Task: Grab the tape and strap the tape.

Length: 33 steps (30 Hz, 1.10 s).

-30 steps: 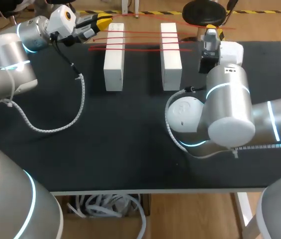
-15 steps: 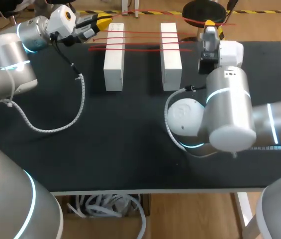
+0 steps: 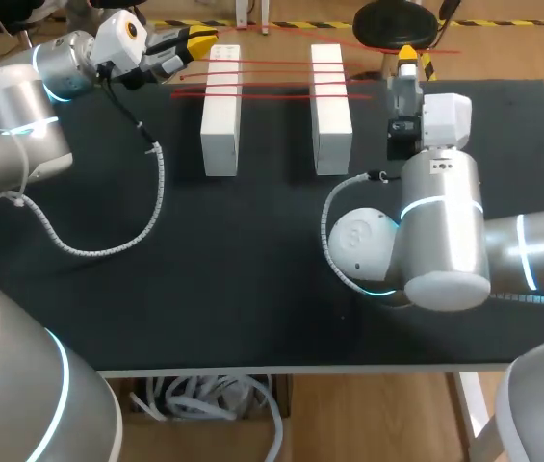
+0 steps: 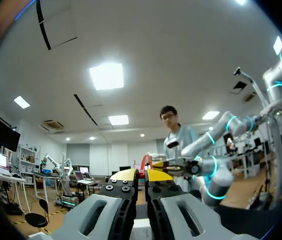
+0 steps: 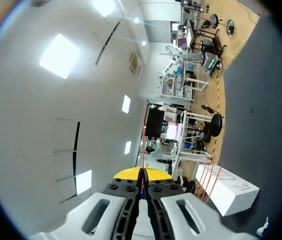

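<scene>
Several strands of thin red tape (image 3: 272, 79) run across the tops of two white blocks (image 3: 220, 108) (image 3: 330, 106) at the back of the table. My left gripper (image 3: 197, 38) sits just behind and left of the left block, shut on the red tape (image 4: 144, 161), which shows between its yellow tips (image 4: 141, 175). Right of the right block, near the far edge, my right gripper (image 3: 407, 53) is shut on a red strand (image 5: 143, 135) that runs up from its tips (image 5: 141, 173). One white block (image 5: 228, 190) with strands over it lies beside that gripper.
The table has a black top (image 3: 252, 260). My left arm's white cable (image 3: 108, 245) loops over its left part. My right arm's bulky elbow (image 3: 435, 241) hangs over the right middle. The front edge (image 3: 281, 369) is near.
My right arm's wrist and elbow have shifted slightly right and toward the front, the gripper staying by the far edge. The left arm has not moved.
</scene>
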Available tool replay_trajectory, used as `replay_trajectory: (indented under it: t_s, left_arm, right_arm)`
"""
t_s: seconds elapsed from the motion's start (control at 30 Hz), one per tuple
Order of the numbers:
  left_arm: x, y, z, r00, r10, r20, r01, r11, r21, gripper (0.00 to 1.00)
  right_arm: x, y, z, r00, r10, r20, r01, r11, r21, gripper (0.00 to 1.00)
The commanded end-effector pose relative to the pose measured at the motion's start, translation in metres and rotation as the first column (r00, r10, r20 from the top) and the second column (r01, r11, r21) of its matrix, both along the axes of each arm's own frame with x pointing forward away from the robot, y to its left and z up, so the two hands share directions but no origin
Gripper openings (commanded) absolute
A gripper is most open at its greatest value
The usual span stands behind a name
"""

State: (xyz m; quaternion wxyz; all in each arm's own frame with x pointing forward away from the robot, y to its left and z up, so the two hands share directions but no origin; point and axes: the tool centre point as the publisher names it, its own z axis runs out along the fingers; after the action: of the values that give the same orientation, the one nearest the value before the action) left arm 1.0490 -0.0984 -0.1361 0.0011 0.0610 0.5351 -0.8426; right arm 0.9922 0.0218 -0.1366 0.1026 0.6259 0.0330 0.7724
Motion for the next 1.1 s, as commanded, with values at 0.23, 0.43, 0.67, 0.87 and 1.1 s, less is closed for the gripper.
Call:
replay_trajectory:
  t_s: [0.23,0.43,0.67,0.87,1.1]
  left_arm:
    - [0.000,0.000,0.000,1.000,0.000,0.000,0.000,1.000,0.000,0.00]
    - [0.000,0.000,0.000,1.000,0.000,0.000,0.000,1.000,0.000,0.00]
    - [0.000,0.000,0.000,1.000,0.000,0.000,0.000,1.000,0.000,0.00]
    - [0.000,0.000,0.000,1.000,0.000,0.000,0.000,1.000,0.000,0.00]
    - [0.000,0.000,0.000,1.000,0.000,0.000,0.000,1.000,0.000,0.00]
  right_arm:
    - [-0.002,0.002,-0.007,0.994,-0.052,-0.091,0.032,0.977,-0.211,0.00]
    - [-0.005,0.002,-0.006,0.989,-0.072,-0.131,0.027,0.947,-0.320,0.00]
    - [-0.005,0.007,-0.003,0.981,-0.093,-0.170,0.017,0.915,-0.403,0.00]
    - [-0.005,0.010,-0.004,0.977,-0.119,-0.179,0.020,0.881,-0.473,0.00]
    - [-0.003,0.015,-0.001,0.974,-0.166,-0.153,0.059,0.844,-0.533,0.00]
